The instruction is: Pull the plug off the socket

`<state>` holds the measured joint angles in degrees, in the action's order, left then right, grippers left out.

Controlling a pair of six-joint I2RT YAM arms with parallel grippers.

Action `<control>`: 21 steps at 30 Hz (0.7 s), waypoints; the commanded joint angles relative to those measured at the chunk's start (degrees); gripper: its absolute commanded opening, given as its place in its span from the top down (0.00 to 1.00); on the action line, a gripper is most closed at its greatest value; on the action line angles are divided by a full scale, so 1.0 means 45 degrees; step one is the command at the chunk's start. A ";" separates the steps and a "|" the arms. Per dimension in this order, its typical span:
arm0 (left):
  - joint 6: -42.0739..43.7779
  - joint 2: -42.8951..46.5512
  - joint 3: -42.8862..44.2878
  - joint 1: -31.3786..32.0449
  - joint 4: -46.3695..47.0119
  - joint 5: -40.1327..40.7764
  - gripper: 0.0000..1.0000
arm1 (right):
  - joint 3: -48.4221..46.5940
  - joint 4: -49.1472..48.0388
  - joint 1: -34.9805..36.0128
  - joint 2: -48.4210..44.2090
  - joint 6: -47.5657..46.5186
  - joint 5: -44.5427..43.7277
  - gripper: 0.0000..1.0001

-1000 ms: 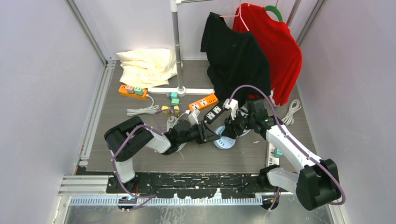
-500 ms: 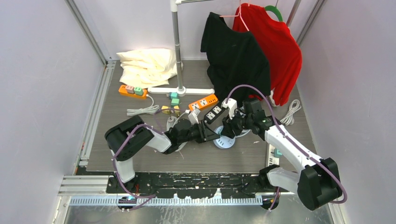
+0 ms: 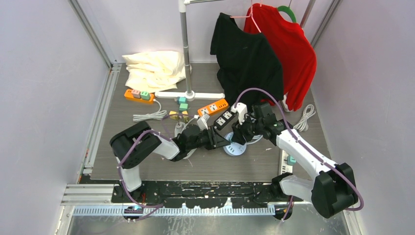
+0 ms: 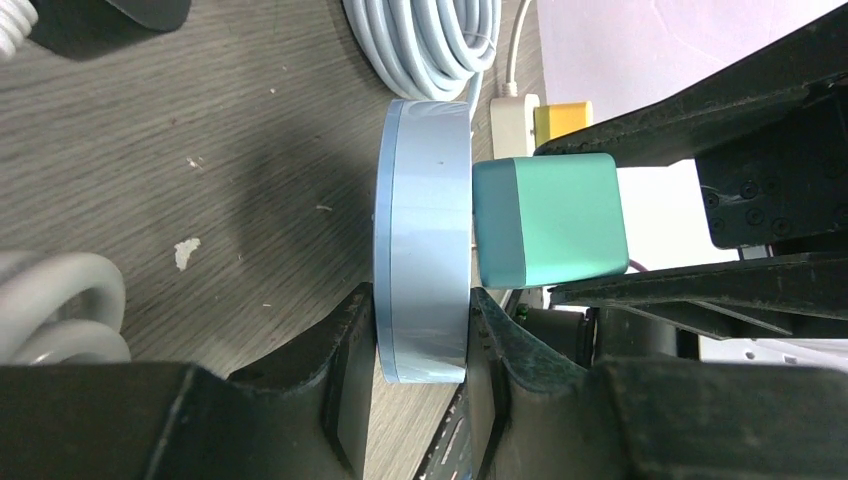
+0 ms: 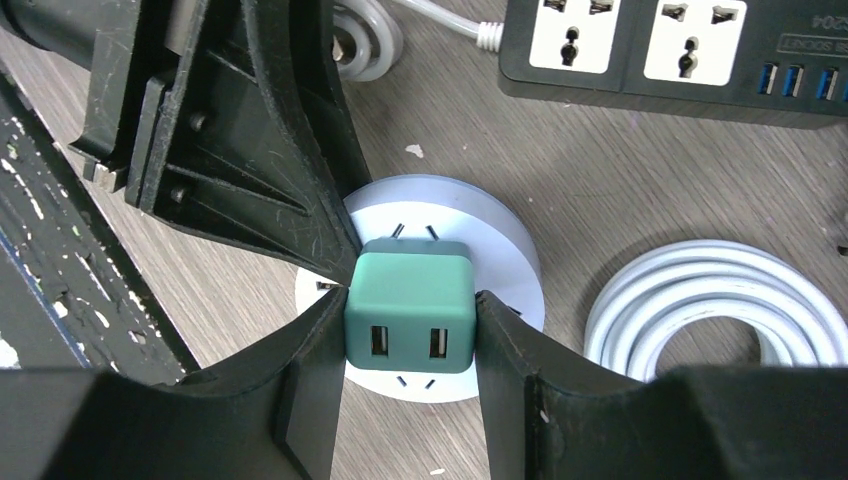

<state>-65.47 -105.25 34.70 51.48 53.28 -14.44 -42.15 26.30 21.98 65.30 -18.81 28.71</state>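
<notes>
**A:** Where is the green plug [image 5: 410, 285]?

**B:** It is on the middle of the round socket [image 5: 505, 250], with its flat face against the socket's top. The left wrist view shows no gap between them. The socket is held up off the bench [image 5: 620, 180].

**A:** And the right gripper [image 5: 410, 335]?

**B:** It is pinching the green plug, one finger pressed on each side, and the two outlet slots face the camera.

**A:** The left gripper [image 4: 420, 330]?

**B:** It is clamped on the round socket, with one finger under the disc's base and the other on its top face just beside the plug.

**A:** What is nearby?

**B:** A black power strip [image 5: 680, 50] lies a little beyond the socket. A coiled white cable [image 5: 715, 310] rests just beside the socket, and I cannot tell whether they touch.
</notes>
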 commanded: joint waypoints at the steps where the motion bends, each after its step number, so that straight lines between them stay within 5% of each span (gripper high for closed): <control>1: 0.0674 -0.0328 -0.0395 -0.0166 -0.1498 0.0119 1.00 | -0.1071 -0.0932 -0.0231 -0.0115 0.0270 -0.2959 0.99; 4: 0.0591 -0.0360 -0.0299 -0.0169 -0.1398 -0.0016 1.00 | -0.1043 -0.0821 -0.0133 -0.0058 0.0230 -0.1695 0.99; 9: 0.0507 -0.0324 -0.0302 -0.0169 -0.1243 -0.0226 1.00 | -0.1083 -0.0527 -0.0119 -0.0049 0.0649 0.3035 0.99; 13: 0.0345 -0.0293 -0.0571 -0.0189 -0.0595 -0.0317 1.00 | -0.1104 -0.0760 -0.0275 0.0051 0.0811 0.1668 0.99; 21: -0.1054 -0.1305 -0.0745 -0.0269 0.2061 -0.1295 0.75 | -0.1031 -0.0796 -0.0513 0.0156 0.0957 0.1613 0.99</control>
<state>-68.93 -107.90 33.34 50.57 59.61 -17.19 -43.03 26.59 20.67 67.26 -17.12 32.42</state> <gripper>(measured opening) 0.341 0.510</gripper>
